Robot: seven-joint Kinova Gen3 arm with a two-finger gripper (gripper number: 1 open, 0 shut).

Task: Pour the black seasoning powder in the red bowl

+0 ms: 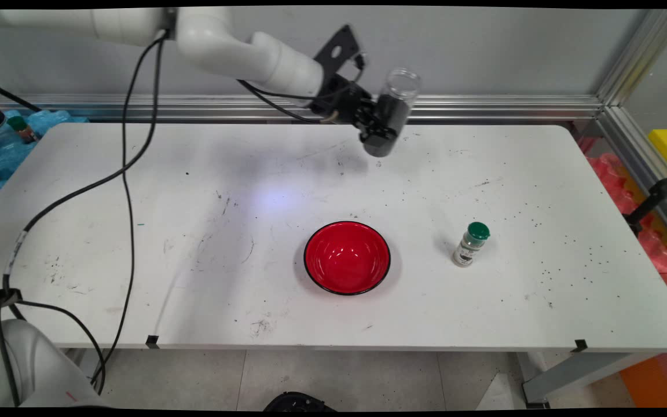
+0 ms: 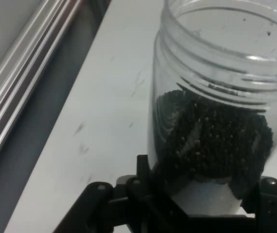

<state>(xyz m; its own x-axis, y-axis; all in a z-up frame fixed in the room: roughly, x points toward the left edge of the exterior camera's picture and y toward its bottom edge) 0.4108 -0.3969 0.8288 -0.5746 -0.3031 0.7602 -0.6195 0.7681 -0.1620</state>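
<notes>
Jar [image 1: 394, 110] of dark granules sits clamped in my tool [image 1: 381, 124], which hangs in the air over the far part of the worktop [image 1: 136, 231], close to the aluminium rail [image 1: 484, 107] along the wall. I hold the clear jar by its lower, filled half, tilted a little, its lidless threaded mouth pointing up and away from me (the upper half is see-through and holds nothing). In the hand view the jar [image 2: 216, 121] fills much of the right half of the frame, the dark grains packed down by my fingers [image 2: 143, 170], which press against it on both sides.

Below my tool and toward the near edge, a red bowl [image 1: 347, 258] with a black rim stands open side up on the worktop, well apart from the jar. Off to the bowl's side stands a small shaker bottle [image 1: 471, 244] with a green cap, upright, also well below and clear of my tool. Dark specks are scattered over the worktop around that bottle.
</notes>
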